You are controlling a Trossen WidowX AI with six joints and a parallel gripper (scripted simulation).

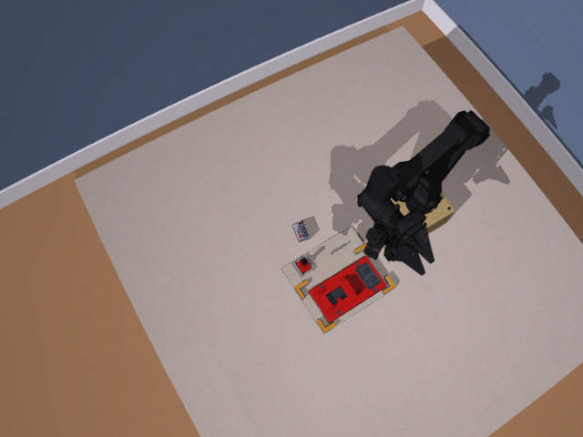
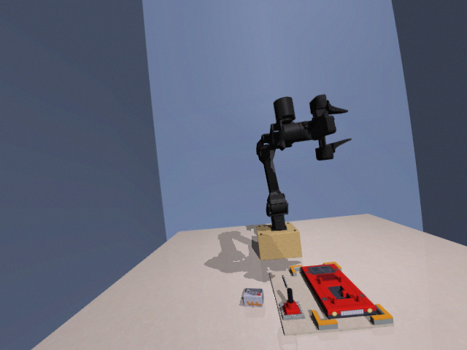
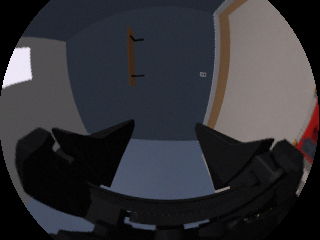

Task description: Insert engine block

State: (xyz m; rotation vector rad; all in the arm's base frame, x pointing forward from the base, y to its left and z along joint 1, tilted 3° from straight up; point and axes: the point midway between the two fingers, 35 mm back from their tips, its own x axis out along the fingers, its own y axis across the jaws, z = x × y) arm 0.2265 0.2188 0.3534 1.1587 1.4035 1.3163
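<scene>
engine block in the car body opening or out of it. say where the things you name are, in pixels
Out: the engine block [image 1: 300,230] [image 2: 253,297] sits on the table beside the board [image 1: 288,269] [image 2: 301,330], and the car body's opening [image 1: 336,295] [image 2: 336,292] shows dark.

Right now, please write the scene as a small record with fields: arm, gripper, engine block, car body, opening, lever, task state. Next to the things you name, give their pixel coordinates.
arm: raised above its wooden base [image 1: 438,220] [image 2: 281,244]
gripper: [image 1: 428,268] [image 2: 349,125] [image 3: 165,122] open, nothing between the fingers
engine block: [image 1: 301,230] [image 2: 252,297] on the table, beside the board [image 1: 324,263] [image 2: 301,324], not in the car body
car body: [image 1: 321,305] [image 2: 320,292] red, on the board, among orange-topped corner pieces
opening: [image 1: 335,295] [image 2: 335,292] unfilled, rib at one side
lever: [image 1: 303,261] [image 2: 290,294] upright, black, on a red base
task state: block not yet inserted
</scene>
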